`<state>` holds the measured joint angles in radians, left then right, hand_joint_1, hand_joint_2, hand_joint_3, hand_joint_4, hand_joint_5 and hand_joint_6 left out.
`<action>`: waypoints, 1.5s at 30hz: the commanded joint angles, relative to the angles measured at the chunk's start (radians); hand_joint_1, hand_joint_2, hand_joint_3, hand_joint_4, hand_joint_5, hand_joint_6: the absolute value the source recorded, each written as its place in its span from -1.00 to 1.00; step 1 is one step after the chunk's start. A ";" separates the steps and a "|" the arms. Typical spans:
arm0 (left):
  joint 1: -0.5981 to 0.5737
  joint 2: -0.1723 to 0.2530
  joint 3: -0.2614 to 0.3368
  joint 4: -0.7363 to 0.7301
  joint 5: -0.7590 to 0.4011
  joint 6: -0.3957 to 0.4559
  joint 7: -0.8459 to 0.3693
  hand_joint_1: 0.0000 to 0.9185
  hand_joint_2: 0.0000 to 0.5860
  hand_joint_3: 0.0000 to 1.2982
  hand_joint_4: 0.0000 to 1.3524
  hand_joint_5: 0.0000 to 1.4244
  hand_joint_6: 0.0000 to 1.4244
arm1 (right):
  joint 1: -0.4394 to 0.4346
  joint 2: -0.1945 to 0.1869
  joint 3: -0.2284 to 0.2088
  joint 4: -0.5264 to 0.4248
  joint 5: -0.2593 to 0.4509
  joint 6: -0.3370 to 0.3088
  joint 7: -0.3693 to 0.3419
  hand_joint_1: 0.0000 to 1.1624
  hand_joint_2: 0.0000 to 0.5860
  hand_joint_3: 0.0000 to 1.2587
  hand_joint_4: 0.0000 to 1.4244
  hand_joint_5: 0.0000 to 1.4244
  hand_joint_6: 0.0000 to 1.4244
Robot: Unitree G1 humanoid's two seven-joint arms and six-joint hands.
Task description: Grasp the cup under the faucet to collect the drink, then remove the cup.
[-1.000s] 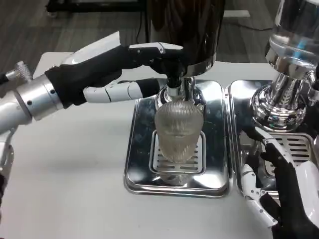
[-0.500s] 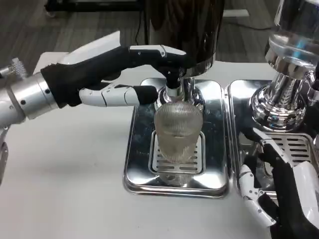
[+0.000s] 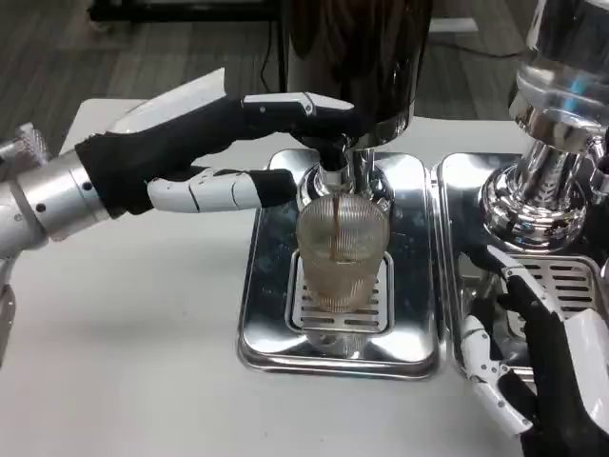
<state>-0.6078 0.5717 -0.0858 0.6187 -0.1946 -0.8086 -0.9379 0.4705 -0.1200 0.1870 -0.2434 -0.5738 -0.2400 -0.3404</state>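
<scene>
Ribbed glass cup (image 3: 343, 252) stands right of left hand (image 3: 205, 152).

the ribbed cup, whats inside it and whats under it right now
A brown stream runs from the faucet into the ribbed cup, tinting its lower part brown. Under it sits the slotted grate of the steel drip tray. The ribbing blurs the exact fill level.

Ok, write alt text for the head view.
A ribbed clear cup stands on a steel drip tray as a brown stream pours in from the faucet. The left hand reaches to the faucet; the right hand rests low beside a second dispenser.
</scene>
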 commanded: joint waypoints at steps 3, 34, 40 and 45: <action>0.038 -0.005 -0.019 -0.028 0.006 0.003 -0.044 -1.00 -0.72 -0.65 -0.71 -0.65 -0.62 | -0.017 0.001 -0.008 -0.004 0.039 -0.012 0.020 -0.22 1.00 -0.62 -0.69 -0.78 -0.60; 0.055 0.002 -0.015 -0.049 0.007 0.017 -0.050 -1.00 -0.71 -0.66 -0.71 -0.65 -0.64 | -0.237 0.009 0.026 0.060 0.199 0.192 0.316 -0.15 -0.31 -1.00 -1.00 -1.00 -0.82; 0.055 0.004 -0.015 -0.053 0.011 0.020 -0.049 -1.00 -0.70 -0.66 -0.71 -0.65 -0.64 | -0.283 0.010 0.043 0.100 0.188 0.224 0.337 -0.14 -0.30 -1.00 -1.00 -1.00 -0.90; 0.054 0.003 -0.015 -0.055 0.008 0.021 -0.051 -1.00 -0.69 -0.65 -0.71 -0.65 -0.64 | -0.307 0.018 0.038 0.130 0.195 0.225 0.326 -0.13 -0.34 -1.00 -1.00 -1.00 -0.91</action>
<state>-0.5821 0.5729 -0.0738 0.5825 -0.1976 -0.7860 -0.9378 0.1812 -0.1093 0.2291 -0.1390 -0.3852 -0.0282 -0.0065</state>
